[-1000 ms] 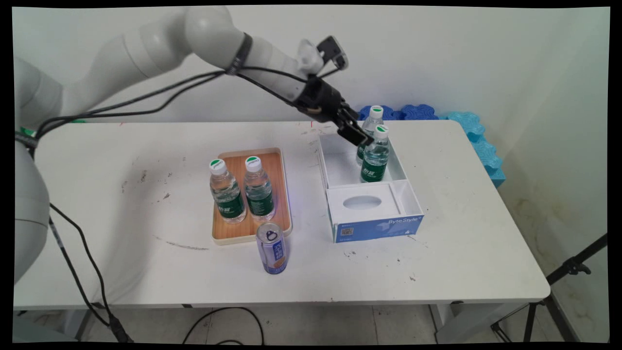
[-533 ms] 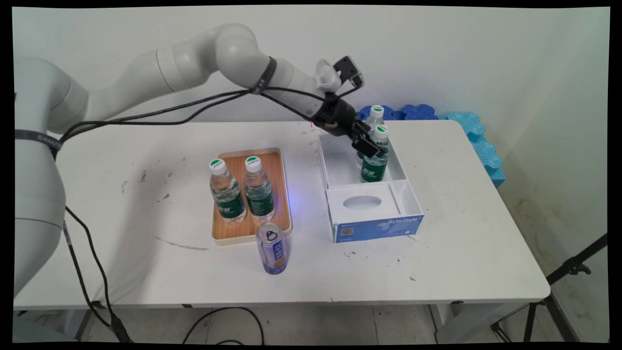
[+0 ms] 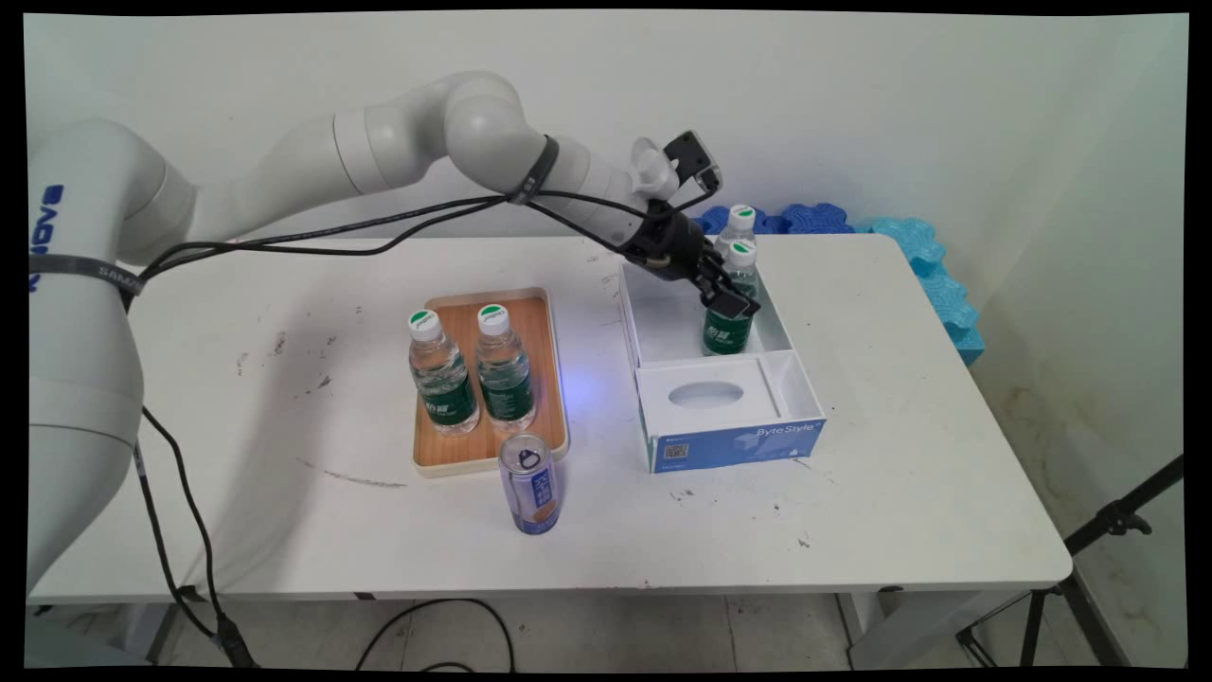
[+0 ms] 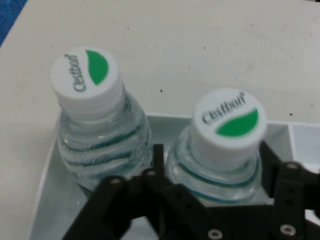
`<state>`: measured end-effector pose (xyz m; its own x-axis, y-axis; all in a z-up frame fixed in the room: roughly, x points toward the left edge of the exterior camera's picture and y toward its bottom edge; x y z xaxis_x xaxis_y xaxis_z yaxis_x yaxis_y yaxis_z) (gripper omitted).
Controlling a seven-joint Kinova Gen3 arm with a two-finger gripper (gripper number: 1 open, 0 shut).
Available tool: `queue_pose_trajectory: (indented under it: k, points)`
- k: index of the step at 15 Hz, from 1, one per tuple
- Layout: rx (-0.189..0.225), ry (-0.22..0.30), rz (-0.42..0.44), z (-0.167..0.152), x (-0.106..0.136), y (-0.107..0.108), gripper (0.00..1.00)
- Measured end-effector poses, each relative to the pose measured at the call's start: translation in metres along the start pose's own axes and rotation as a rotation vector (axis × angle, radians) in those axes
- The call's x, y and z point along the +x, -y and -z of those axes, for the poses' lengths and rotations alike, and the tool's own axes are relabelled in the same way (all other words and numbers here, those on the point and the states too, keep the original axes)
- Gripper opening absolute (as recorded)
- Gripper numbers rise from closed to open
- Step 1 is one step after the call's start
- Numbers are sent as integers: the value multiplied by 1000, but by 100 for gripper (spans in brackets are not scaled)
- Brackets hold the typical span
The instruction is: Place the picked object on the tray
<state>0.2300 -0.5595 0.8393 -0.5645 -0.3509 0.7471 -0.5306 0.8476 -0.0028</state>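
From the left, I see two bottles on the wooden tray [image 3: 544, 360], a can [image 3: 530, 483] in front of it, then the white box [image 3: 653, 322]. In the box my gripper [image 3: 734, 301] straddles the near bottle [image 4: 225, 145], fingers closing on either side of its shoulder. The far bottle [image 4: 97, 125] stands just beside it. It looks full, so fairly heavy; the thin, slick plastic will give, so I'd grip below the cap.
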Motion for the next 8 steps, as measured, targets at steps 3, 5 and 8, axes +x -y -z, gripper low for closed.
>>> queue_pose_trajectory:
  k: [3, 5, 8]
  points:
    - [-1, -3, -6, -3, -1, 0, 0]
    - [-4, -8, -12, -3, 0, -1, 0]
    - [-7, -33, -17, 8, 7, -3, 0]
